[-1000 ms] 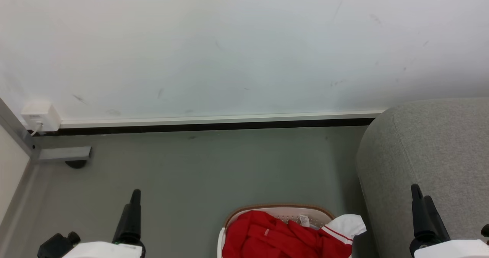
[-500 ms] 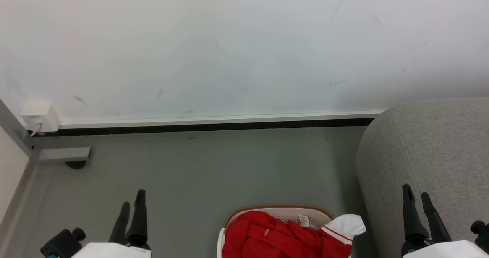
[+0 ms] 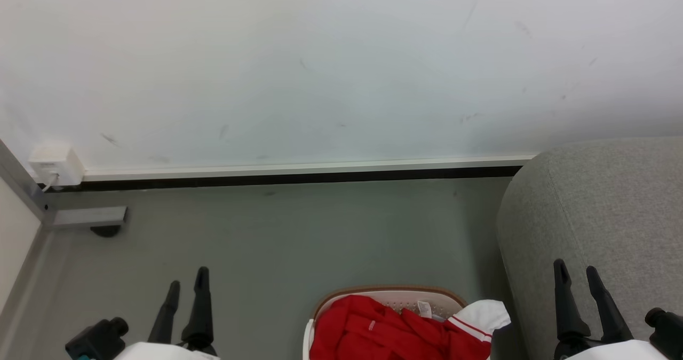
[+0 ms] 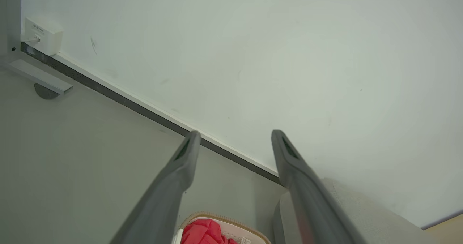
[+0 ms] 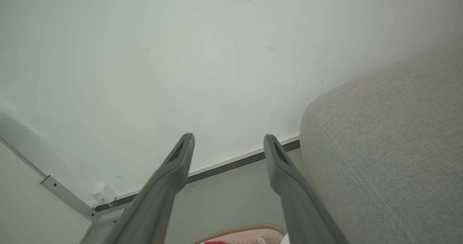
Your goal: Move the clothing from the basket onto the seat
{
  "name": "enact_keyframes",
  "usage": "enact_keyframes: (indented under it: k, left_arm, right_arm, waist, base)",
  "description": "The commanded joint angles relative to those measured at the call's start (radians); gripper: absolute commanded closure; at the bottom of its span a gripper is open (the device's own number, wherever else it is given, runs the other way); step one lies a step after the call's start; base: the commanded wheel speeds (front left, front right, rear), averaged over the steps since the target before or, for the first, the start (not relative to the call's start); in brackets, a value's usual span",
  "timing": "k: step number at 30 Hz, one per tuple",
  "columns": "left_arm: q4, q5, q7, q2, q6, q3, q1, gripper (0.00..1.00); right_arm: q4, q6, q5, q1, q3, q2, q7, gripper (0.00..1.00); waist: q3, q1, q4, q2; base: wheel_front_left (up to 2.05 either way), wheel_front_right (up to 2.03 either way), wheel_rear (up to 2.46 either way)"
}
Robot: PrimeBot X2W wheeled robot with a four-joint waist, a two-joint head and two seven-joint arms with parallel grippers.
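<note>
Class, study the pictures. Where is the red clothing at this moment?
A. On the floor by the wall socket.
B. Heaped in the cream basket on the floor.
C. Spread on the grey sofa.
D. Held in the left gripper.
B: the red clothing is heaped inside the basket, a white sleeve hanging over its rim beside the sofa; the left gripper and right gripper stand open, empty.

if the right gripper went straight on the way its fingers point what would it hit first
Most likely the white wall, just above the skirting strip. Along the open right gripper nothing stands in the way; the grey sofa lies close beside that line, though depth is unclear.
</note>
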Motion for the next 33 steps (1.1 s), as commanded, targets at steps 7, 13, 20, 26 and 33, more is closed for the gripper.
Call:
enact_keyframes:
  k: [7,13,20,26,33]
  left_arm:
    - [-0.005,0.102,-0.024,0.009,-0.002,-0.001,0.006,0.00]
    - [0.002,0.176,-0.038,0.009,-0.005,-0.001,0.013,0.00]
    - [0.012,0.253,-0.055,0.010,-0.006,0.003,0.017,0.00]
    - [0.012,0.312,-0.067,0.010,-0.007,0.004,0.019,0.00]
    - [0.017,0.384,-0.084,0.011,-0.011,0.006,0.019,0.00]
  right_arm:
    - [-0.014,-0.001,-0.087,0.005,0.011,-0.011,-0.026,0.00]
    - [-0.011,-0.001,-0.141,0.012,0.019,-0.012,-0.041,0.00]
    - [-0.010,-0.001,-0.206,0.016,0.015,-0.012,-0.058,0.00]
    - [-0.009,-0.001,-0.261,0.022,0.005,-0.012,-0.071,0.00]
    - [0.005,-0.002,-0.319,0.026,-0.004,-0.013,-0.086,0.00]
  waist:
    - [-0.001,0.0000,0.002,0.0000]
    - [-0.003,0.0000,0.004,0.0000]
    - [-0.002,0.0000,0.007,0.0000]
    - [0.002,0.0000,0.008,0.0000]
    - [0.006,0.0000,0.011,0.0000]
  base:
    - [0.00,0.00,0.00]
    - [0.00,0.00,0.00]
    - [0.00,0.00,0.00]
    - [0.00,0.00,0.00]
    - [0.00,0.00,0.00]
